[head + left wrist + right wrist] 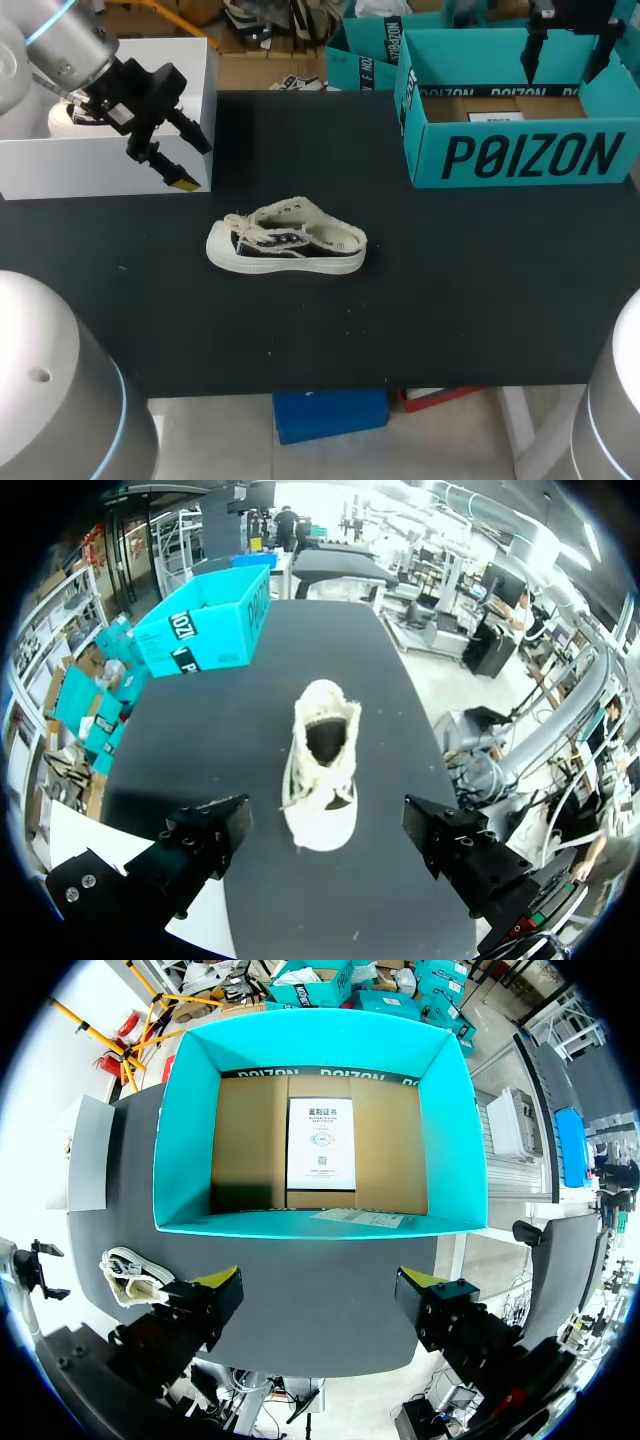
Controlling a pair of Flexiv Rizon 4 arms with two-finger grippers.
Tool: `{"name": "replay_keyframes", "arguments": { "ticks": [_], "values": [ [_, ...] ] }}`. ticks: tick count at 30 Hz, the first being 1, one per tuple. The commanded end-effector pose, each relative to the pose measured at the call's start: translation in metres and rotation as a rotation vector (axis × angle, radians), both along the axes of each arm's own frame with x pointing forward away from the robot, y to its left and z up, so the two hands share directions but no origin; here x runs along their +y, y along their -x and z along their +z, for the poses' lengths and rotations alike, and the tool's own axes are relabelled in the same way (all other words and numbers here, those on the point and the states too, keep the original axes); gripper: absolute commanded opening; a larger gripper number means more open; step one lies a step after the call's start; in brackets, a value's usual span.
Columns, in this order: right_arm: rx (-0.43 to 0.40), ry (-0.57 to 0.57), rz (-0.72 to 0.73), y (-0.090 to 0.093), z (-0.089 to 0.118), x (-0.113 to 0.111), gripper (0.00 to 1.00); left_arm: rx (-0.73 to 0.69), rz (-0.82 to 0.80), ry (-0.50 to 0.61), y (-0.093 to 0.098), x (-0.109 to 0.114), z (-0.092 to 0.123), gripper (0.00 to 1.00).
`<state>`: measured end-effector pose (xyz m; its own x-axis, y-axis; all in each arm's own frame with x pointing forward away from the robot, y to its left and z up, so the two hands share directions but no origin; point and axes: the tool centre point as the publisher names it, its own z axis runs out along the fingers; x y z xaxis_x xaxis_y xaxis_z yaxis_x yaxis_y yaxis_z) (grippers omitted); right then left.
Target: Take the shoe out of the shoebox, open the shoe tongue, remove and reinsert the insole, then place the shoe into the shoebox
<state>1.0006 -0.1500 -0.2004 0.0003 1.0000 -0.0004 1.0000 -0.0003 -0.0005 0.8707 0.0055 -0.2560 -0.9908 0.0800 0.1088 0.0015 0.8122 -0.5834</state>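
A small cream and navy canvas shoe stands upright on the black table, toe to the left, laces loose. The teal shoebox stands open at the back right, holding only a paper slip on its cardboard floor. My left gripper hangs open at the back left, above and left of the shoe; in its wrist view the shoe lies ahead between the spread fingers, untouched. My right gripper hovers open over the shoebox, and the shoe shows beside one finger.
A white box sits at the back left under my left arm, with something white inside. More teal boxes stand behind the table's far edge. Bare black tabletop lies between the shoe and the shoebox.
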Motion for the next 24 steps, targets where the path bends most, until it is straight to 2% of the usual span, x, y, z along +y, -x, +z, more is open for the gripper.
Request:
{"name": "replay_keyframes", "arguments": {
  "ticks": [1,7,9,11,13,14,17,24],
  "values": [
    [0.000,0.001,0.000,0.000,0.000,0.000,1.00,-0.004,0.000,0.000,0.001,0.000,-0.001,1.00],
    [0.000,0.001,0.000,0.000,0.000,0.000,1.00,-0.004,0.000,0.000,0.001,0.000,-0.001,1.00],
    [-0.034,-0.010,0.080,0.016,0.006,0.012,1.00,-0.004,0.000,0.000,0.001,0.000,-0.001,1.00],
    [-0.068,0.064,0.204,0.033,0.009,0.028,1.00,-0.004,0.000,0.000,0.001,0.000,-0.001,1.00],
    [-0.077,0.081,0.295,0.047,0.006,0.040,1.00,-0.004,0.000,0.000,0.001,0.000,-0.001,1.00],
    [-0.110,0.070,0.360,0.053,0.005,0.047,1.00,-0.004,0.000,0.000,0.001,0.000,-0.001,1.00],
    [-0.144,0.091,0.539,0.073,-0.003,0.068,1.00,-0.004,0.000,0.000,0.001,0.000,-0.001,1.00],
    [-0.307,0.049,0.821,0.114,-0.019,0.103,1.00,-0.004,0.000,0.000,0.001,0.000,-0.001,1.00]
  ]
}}
